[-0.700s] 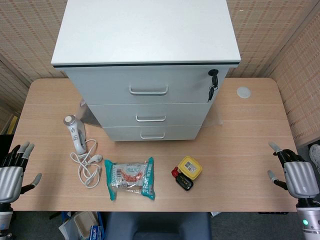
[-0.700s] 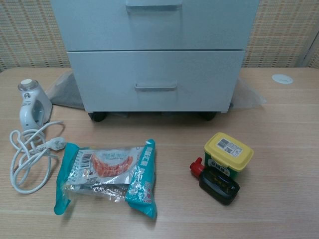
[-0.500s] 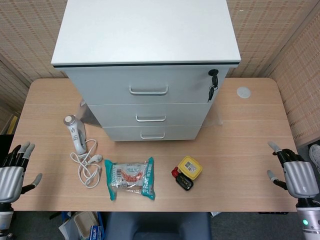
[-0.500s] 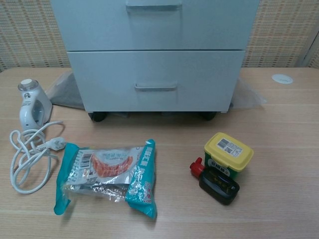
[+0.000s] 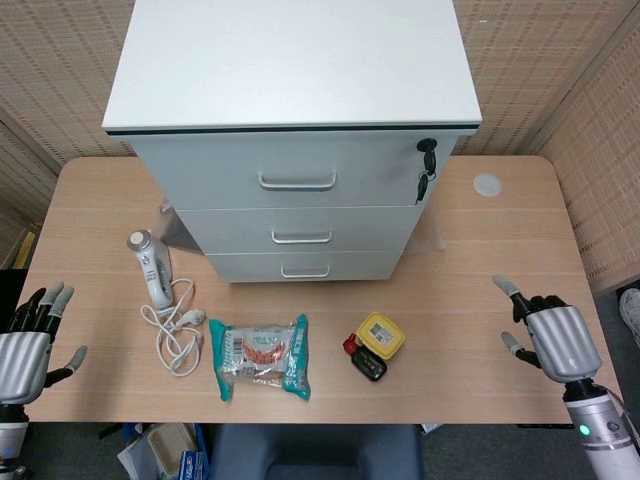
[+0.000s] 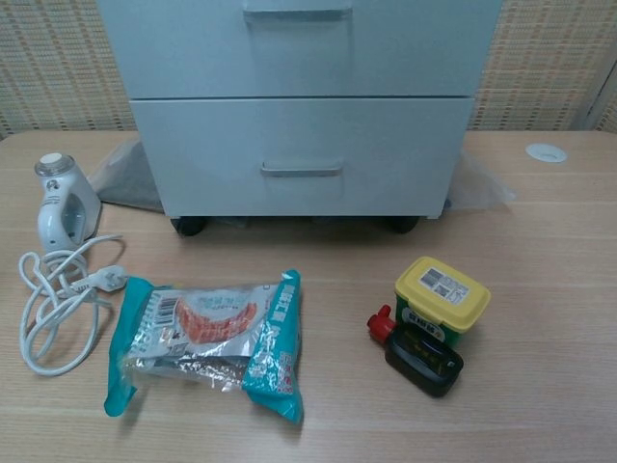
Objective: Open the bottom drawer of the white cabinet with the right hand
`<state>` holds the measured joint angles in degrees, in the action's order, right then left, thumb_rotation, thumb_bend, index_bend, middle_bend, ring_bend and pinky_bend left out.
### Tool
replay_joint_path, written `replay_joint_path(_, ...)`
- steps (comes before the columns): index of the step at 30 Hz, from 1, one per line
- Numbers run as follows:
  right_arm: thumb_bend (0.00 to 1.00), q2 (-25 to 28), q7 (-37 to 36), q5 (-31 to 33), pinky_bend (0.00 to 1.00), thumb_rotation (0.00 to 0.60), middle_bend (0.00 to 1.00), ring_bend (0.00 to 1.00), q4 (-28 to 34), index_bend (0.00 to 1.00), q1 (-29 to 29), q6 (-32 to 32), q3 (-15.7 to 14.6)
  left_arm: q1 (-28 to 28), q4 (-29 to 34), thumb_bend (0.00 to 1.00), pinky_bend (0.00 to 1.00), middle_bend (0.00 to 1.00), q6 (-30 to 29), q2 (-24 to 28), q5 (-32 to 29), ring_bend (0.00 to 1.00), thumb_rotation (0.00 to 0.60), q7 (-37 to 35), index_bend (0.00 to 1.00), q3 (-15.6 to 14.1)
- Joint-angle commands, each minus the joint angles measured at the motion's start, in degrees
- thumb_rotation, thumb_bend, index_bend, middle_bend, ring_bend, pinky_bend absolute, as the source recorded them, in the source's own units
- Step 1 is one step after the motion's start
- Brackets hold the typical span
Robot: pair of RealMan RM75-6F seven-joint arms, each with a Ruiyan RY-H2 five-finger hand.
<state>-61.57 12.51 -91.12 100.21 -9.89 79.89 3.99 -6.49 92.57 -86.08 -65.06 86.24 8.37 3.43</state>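
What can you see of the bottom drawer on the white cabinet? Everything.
The bottom drawer is the lowest of three in the white cabinet. Its front is a flat, pale grey-white panel, looking like painted metal, with one slim silver bar handle centred near its middle. It is fully closed, flush with the drawer above. Black castors sit beneath it on the table. Nothing touches it; the right hand is open, far off by the table's right edge.

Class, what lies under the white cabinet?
Under the white cabinet: black wheels and clear plastic sheet on the table. Farther beneath is hidden.
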Motion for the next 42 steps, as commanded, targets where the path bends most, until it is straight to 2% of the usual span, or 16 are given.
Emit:
replay_joint_path(1, 0.25, 0.4, 3.09, -0.73, 0.69, 0.6, 0.74, 0.7, 3.06, 0.13, -3.68, -4.66, 0.94, 0.04, 0.07, 0.27, 0.14, 0.0, -0.1, 0.19, 0.18, 0.0, 0.6, -0.01, 0.0, -0.08)
replay_joint_path(5, 0.31, 0.38, 6.49, 0.75, 0.79, 0.6, 0.86, 0.86, 6.23, 0.13, -7.96, -11.19, 1.84, 0.09, 0.14, 0.27, 0.14, 0.0, -0.21, 0.41, 0.47, 0.0, 0.6, -0.05, 0.0, -0.23)
replay_joint_path(12, 0.51, -2.15, 14.66, 6.63, 0.88, 0.6, 0.93, 0.95, 9.43, 0.13, -15.14, -21.09, 3.94, 0.17, 0.28, 0.27, 0.14, 0.0, -0.39, 0.74, 0.62, 0.0, 0.6, -0.25, 0.0, -0.28)
replay_joint_path(26, 0.52, -10.6, 26.4, 22.47, 0.89, 0.6, 0.95, 0.98, 8.23, 0.13, -27.49, -30.11, 7.53, -0.14, 1.13, 0.27, 0.14, 0.0, -0.26, 1.55, 1.49, 0.0, 0.6, 0.18, 0.0, -0.49)
replay_joint_path(33, 0.52, -14.66, 31.35, 29.99, 0.89, 0.6, 0.95, 0.98, 5.66, 0.12, -33.25, -31.57, 7.3, -0.16, 1.44, 0.27, 0.14, 0.0, -0.31, 1.86, 1.68, 0.0, 0.6, 0.4, 0.0, -0.56)
replay_joint_path(42, 0.52, -18.48, 34.98, 36.06, 0.89, 0.6, 0.95, 0.98, 2.88, 0.08, -38.05, -29.9, 6.35, -0.2, 1.09, 0.27, 0.14, 0.0, -0.01, 1.81, 1.58, 0.0, 0.6, 0.23, 0.0, -0.7)
